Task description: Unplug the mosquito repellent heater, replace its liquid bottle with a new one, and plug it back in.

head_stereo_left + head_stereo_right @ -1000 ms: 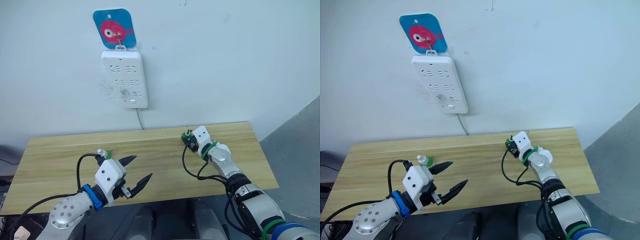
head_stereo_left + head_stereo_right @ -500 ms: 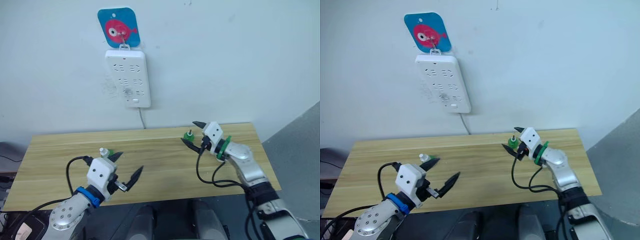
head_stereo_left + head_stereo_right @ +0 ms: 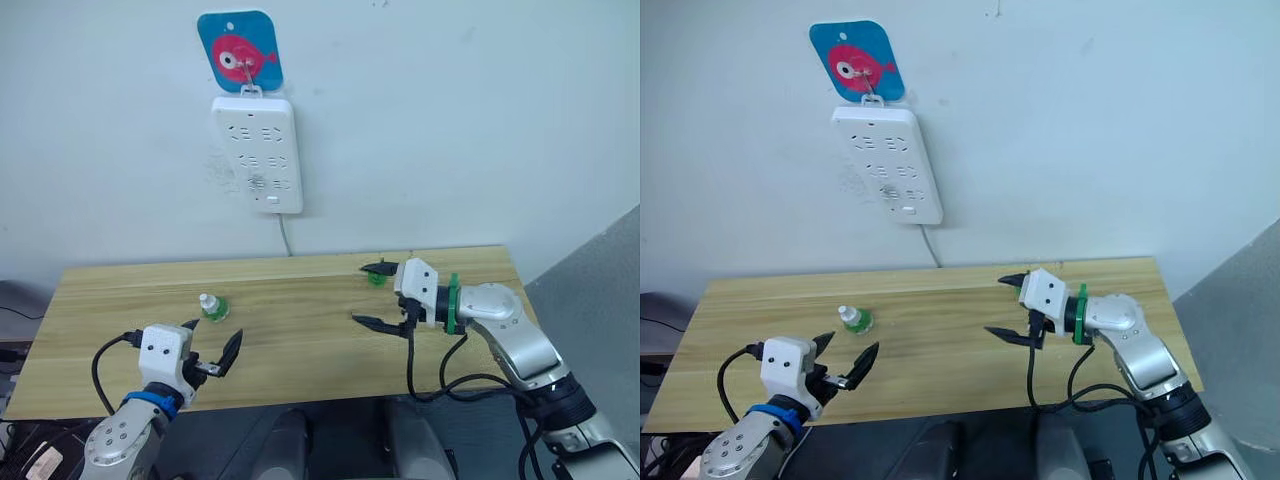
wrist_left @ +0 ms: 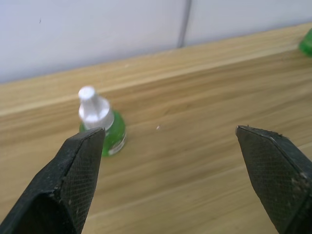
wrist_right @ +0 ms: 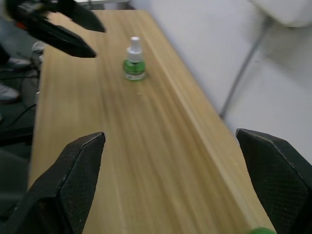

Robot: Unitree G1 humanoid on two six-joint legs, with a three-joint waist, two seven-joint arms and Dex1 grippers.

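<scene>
Bottle point(image 3: 210, 308) — beside left claw point(image 3: 211, 344)

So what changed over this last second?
The right gripper let go of the small green bottle at the table's far edge, opened wide and swung to point across the wooden table. The left gripper, open throughout, turned and moved its jaws toward the white-capped green bottle. Both bottles and the power strip on the wall stayed put.
</scene>
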